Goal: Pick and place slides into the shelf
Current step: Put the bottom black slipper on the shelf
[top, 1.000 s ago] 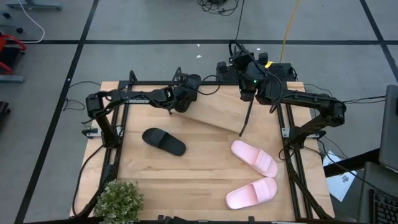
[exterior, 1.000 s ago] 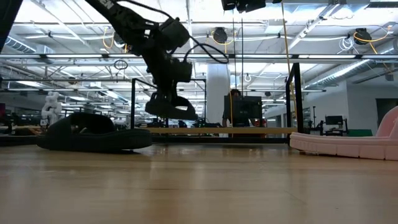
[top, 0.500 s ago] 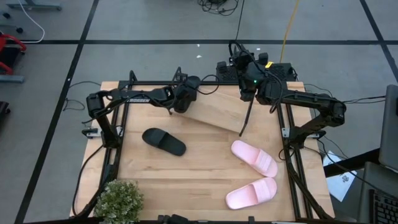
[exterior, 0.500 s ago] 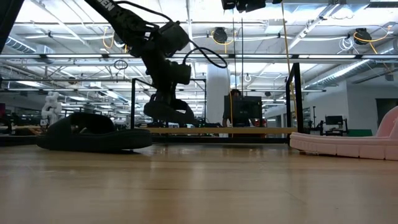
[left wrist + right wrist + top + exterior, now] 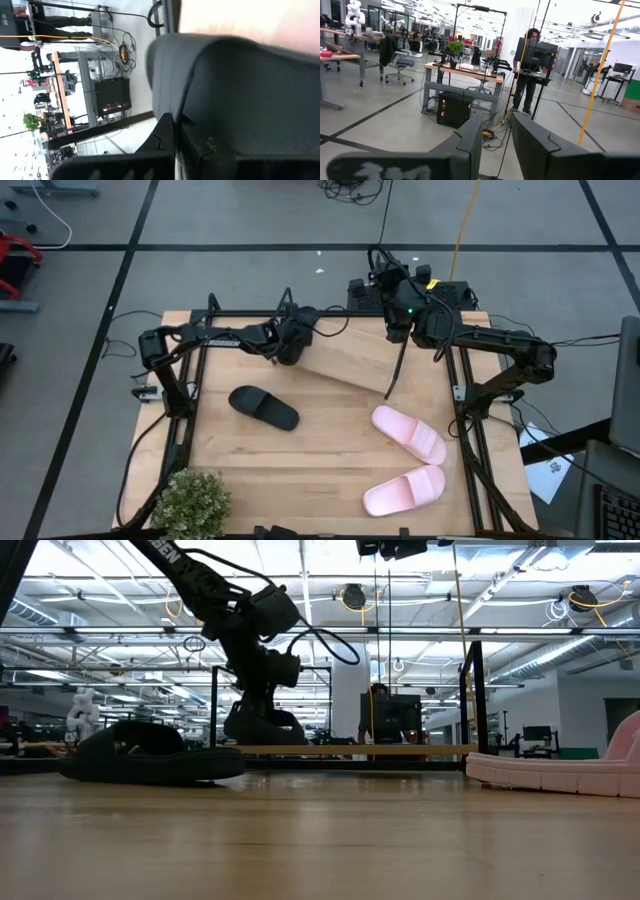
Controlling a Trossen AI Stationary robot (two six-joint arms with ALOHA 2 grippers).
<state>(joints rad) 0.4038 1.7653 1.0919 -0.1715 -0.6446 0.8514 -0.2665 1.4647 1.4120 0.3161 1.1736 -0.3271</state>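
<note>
Meanwhile, the left gripper [image 5: 291,345] grips one black slide [image 5: 240,95] at the shelf's [image 5: 355,362] left end. Three slides remain on the bench [image 5: 320,470]; the right gripper [image 5: 495,137] waits, fingers open.

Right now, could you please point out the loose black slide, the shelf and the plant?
Loose black slide [image 5: 264,406], high view, on its strap.
Shelf [image 5: 355,362], high view, middle of its plank.
Plant [image 5: 190,501], high view, centre of its foliage.

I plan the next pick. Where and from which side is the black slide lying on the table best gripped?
Probably by the wide strap of the black slide, coming straight down from above. It lies flat, sole down, apart from the pink slides, so the arched strap is its only raised part that a pincer's fingers could close across.
</note>
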